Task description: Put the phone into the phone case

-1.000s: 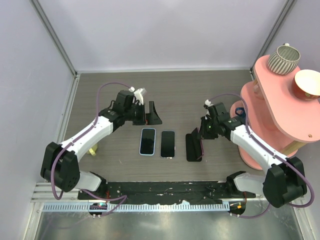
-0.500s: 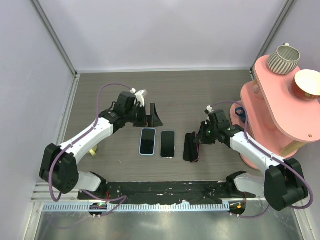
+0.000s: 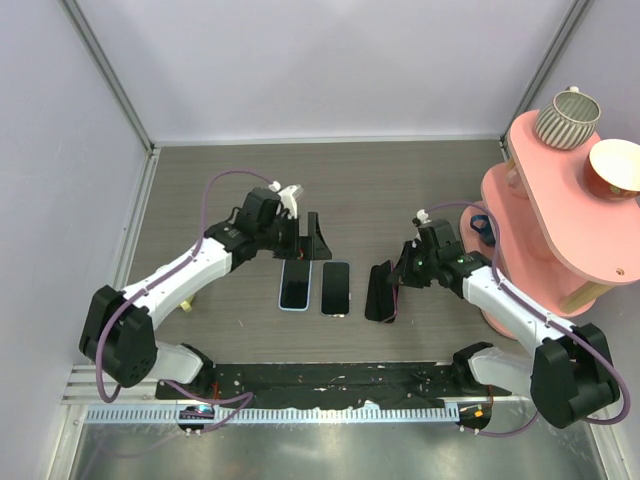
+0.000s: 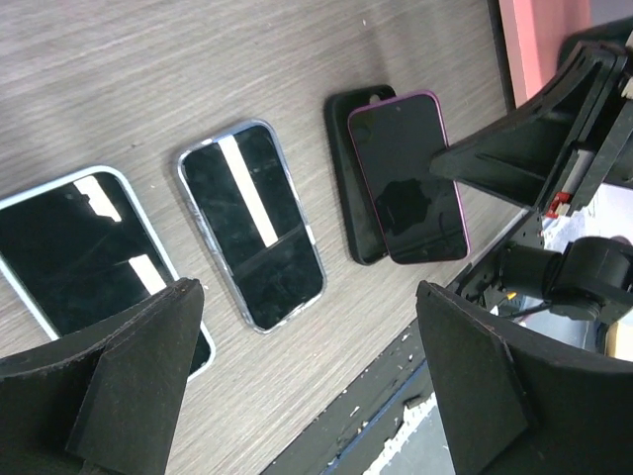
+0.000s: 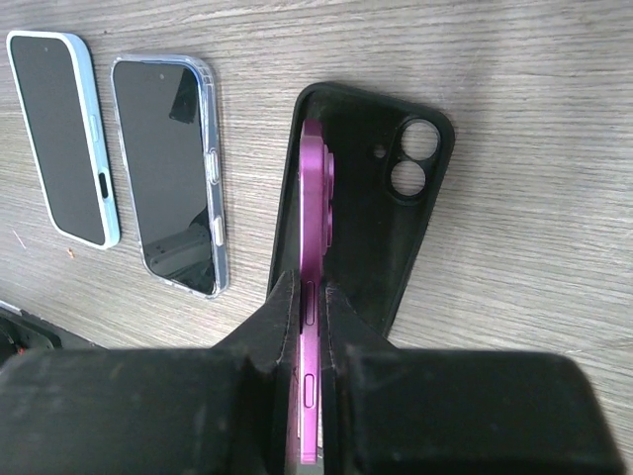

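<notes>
Insertion step. Right claw (image 5: 312,287) is clenched on the magenta-edged, dark-screened phone (image 5: 315,198), stood on its long edge inside the black soft phone case (image 5: 396,228), which lies open side up. Next: tip the phone flat, line it up with the camera cut-outs, press home. Left claw (image 3: 308,246) is released, hovering near the light-blue-rimmed phone (image 3: 294,284); could pin the case.

Magenta-rimmed phone (image 5: 315,228) stands on edge in black case (image 5: 396,237). Light-blue phone (image 5: 59,129) lies flat; pink stand (image 3: 545,215) at my right holds cup (image 3: 566,118), bowl (image 3: 615,168).
</notes>
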You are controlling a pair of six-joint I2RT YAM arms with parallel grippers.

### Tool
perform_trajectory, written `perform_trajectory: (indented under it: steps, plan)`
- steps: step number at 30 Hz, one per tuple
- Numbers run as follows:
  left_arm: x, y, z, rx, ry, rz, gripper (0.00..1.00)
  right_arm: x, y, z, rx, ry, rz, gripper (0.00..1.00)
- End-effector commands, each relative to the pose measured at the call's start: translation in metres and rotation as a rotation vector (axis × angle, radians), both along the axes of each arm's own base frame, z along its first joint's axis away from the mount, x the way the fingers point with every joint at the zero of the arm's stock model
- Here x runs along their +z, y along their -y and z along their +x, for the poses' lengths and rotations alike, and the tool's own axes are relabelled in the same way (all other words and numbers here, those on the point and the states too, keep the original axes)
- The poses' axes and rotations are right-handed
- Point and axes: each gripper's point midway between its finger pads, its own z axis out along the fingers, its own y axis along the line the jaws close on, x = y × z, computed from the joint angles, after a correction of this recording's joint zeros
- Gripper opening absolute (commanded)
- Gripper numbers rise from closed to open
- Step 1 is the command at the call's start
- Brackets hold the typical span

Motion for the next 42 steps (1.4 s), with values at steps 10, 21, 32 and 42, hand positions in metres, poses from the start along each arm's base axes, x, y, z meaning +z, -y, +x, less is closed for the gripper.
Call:
perform_trajectory:
  steps: [10, 21, 32, 42]
  plan:
    - [-0.028, 0.051, -0.021, -0.101, -0.052, 0.011, 0.71, 0.019, -0.003, 0.016, -0.071, 0.089, 0.054, 0.01]
    - [-0.062, 0.1, -0.044, -0.179, -0.097, 0.065, 0.03, 0.003, -0.007, 0.015, -0.133, 0.113, 0.139, 0.01]
    - [-0.114, 0.112, -0.064, -0.158, -0.148, 0.211, 0.0, -0.014, -0.001, 0.009, -0.163, 0.088, 0.125, 0.01]
    - [-0.108, 0.099, -0.058, -0.122, -0.103, 0.287, 0.0, -0.028, 0.01, 0.007, -0.139, 0.058, 0.086, 0.01]
